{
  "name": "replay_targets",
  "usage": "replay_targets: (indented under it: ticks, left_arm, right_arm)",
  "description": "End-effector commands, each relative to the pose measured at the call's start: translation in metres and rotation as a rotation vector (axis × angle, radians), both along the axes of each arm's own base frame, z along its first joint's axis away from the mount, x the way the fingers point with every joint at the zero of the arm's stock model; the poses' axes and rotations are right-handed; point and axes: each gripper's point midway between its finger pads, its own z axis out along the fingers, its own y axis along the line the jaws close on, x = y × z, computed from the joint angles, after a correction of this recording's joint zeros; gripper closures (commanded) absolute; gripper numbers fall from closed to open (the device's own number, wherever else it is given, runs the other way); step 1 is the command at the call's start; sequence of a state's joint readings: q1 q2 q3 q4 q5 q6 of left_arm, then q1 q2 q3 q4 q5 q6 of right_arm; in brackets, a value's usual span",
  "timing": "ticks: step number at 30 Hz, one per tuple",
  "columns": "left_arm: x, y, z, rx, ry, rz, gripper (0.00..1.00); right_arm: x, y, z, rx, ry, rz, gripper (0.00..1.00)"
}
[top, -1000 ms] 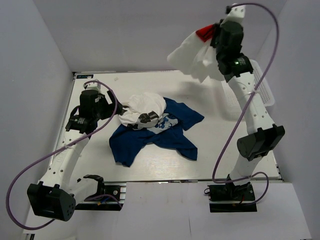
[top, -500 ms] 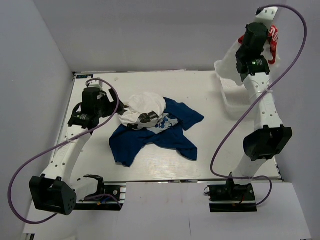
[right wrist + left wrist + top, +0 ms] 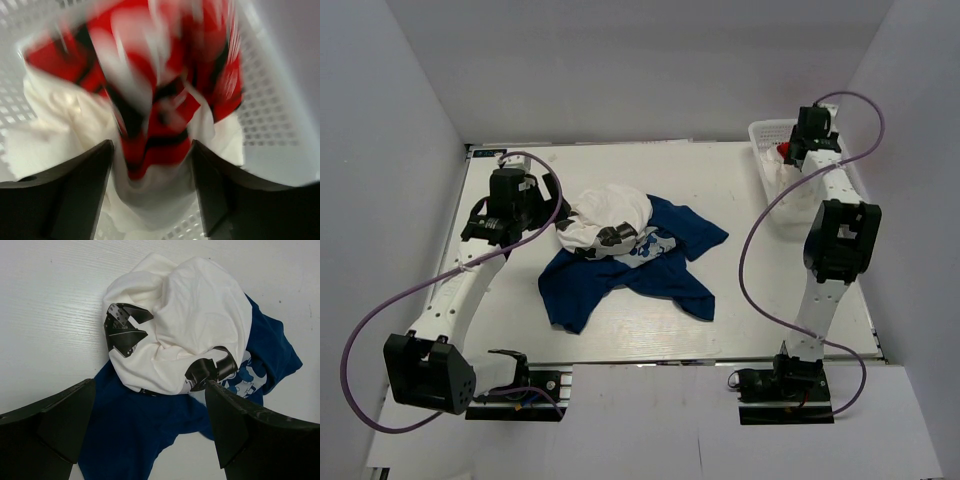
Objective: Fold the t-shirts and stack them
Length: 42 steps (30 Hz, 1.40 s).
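I am hanging my left fingers (image 3: 149, 387) spread wide, gripping nothing, at the left side of the pile. In my wrist view the two black tips are standing on either side of the heap. There the white t-shirt with dark prints (image 3: 200, 315) is lying bunched in a round lump on the far part of the navy t-shirt (image 3: 127, 440), covering part of its pale chest print (image 3: 245, 380).

The navy t-shirt is sprawling rumpled about the middle of the bench (image 3: 720, 190). One flap is reaching toward the right and another toward the near left, and none of its edges are coming up to the rim of the bench. Bare bench is showing all round the pile: a strip on the left under my left arm, a band along the near edge, and a broad stretch on the right between the pile and the basket.

My right fingers (image 3: 150, 145) are hanging parted, released, inside the white lattice basket (image 3: 270, 115), which is sitting at the far right of the bench. The red-and-white t-shirt (image 3: 165, 100) is lying heaped in the basket just past the tips. It is blurring in my wrist view, so I cannot tell whether the cloth is touching them. The basket walls are closing in on both sides of my right fingers.
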State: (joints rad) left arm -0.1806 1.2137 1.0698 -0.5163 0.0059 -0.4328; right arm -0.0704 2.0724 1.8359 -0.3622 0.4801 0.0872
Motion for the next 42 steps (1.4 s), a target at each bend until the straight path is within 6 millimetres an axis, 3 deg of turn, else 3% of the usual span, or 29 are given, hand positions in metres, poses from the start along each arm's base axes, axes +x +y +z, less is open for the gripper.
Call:
replay_targets:
  ticks: [1,2,4,5,8,9,10,11,12,13,14,15,16,19,21,23,24,28,29,34,38,39,42]
  left_arm:
    - [-0.002,0.000,0.018,-0.003,-0.045,-0.003,0.00]
    - [-0.002,0.000,0.018,-0.003,-0.045,-0.003,0.00]
    - [-0.003,0.001,0.021,0.000,-0.055,0.004,0.00]
    - [-0.003,0.001,0.021,0.000,-0.055,0.005,0.00]
    - [-0.007,0.002,0.015,0.002,-0.045,0.004,0.00]
    - [-0.007,0.002,0.015,0.002,-0.045,0.004,0.00]
    - [-0.008,0.002,0.010,0.004,-0.034,0.004,0.00]
    - [-0.009,0.002,0.006,-0.003,-0.024,0.010,0.00]
    - [-0.009,0.002,0.006,-0.003,-0.023,0.010,0.00]
    - [-0.009,0.002,0.006,-0.010,-0.022,0.016,0.00]
    - [-0.011,0.002,0.005,-0.008,-0.012,0.016,0.00]
    - [-0.011,0.002,-0.001,-0.004,0.008,0.016,0.00]
    - [-0.012,0.002,-0.006,0.000,0.029,0.016,0.00]
    - [-0.017,0.003,-0.008,0.005,0.053,0.016,0.00]
    - [-0.017,0.008,-0.010,0.007,0.063,0.052,0.00]
    - [-0.025,0.013,-0.021,0.006,0.102,0.100,0.00]
    - [-0.030,0.019,-0.027,0.021,0.133,0.131,0.00]
    - [-0.050,0.037,-0.045,0.051,0.214,0.231,0.00]
    - [-0.053,0.040,-0.043,0.054,0.210,0.249,0.00]
    - [-0.068,0.056,-0.040,0.094,0.210,0.319,0.00]
    - [-0.075,0.059,-0.038,0.097,0.217,0.333,0.00]
    - [-0.076,0.060,-0.034,0.099,0.203,0.339,0.00]
    - [-0.080,0.061,-0.030,0.094,0.190,0.340,0.00]
  right_arm:
    - [-0.008,0.018,-0.022,0.095,0.075,0.015,0.30]
    - [-0.010,0.015,-0.012,0.090,0.074,-0.005,0.10]
    - [-0.013,0.012,0.005,0.066,0.063,-0.012,0.10]
    - [-0.013,0.008,0.046,0.034,-0.005,-0.004,0.10]
    - [-0.014,0.020,0.080,0.038,-0.068,0.062,0.10]
    - [-0.024,0.027,0.111,0.045,-0.128,0.091,0.10]
    - [-0.027,0.033,0.116,0.052,-0.138,0.118,0.10]
    - [-0.031,0.055,0.133,0.081,-0.169,0.211,0.10]
    - [-0.035,0.063,0.126,0.080,-0.154,0.254,0.10]
    - [-0.046,0.075,0.148,0.081,-0.193,0.308,0.10]
    - [-0.049,0.086,0.148,0.094,-0.191,0.360,0.10]
    - [-0.054,0.122,0.133,0.129,-0.161,0.459,0.10]
    - [-0.062,0.131,0.146,0.084,-0.178,0.525,0.10]
    - [-0.086,0.218,0.133,0.044,-0.137,0.802,0.10]
    - [-0.109,0.286,0.116,0.008,-0.090,1.006,0.10]
    - [-0.123,0.319,0.097,-0.003,-0.055,1.097,0.10]
    - [-0.140,0.354,0.086,-0.001,-0.036,1.185,0.10]
    - [-0.175,0.415,0.042,0.048,0.009,1.373,0.10]
    - [-0.183,0.429,0.023,0.034,0.049,1.422,0.10]
    - [-0.213,0.486,-0.017,0.015,0.100,1.585,0.10]
    - [-0.208,0.515,-0.032,-0.023,0.043,1.639,0.10]
    - [-0.208,0.522,-0.047,-0.033,0.060,1.661,0.10]
    - [-0.209,0.533,-0.066,-0.020,0.089,1.677,0.10]
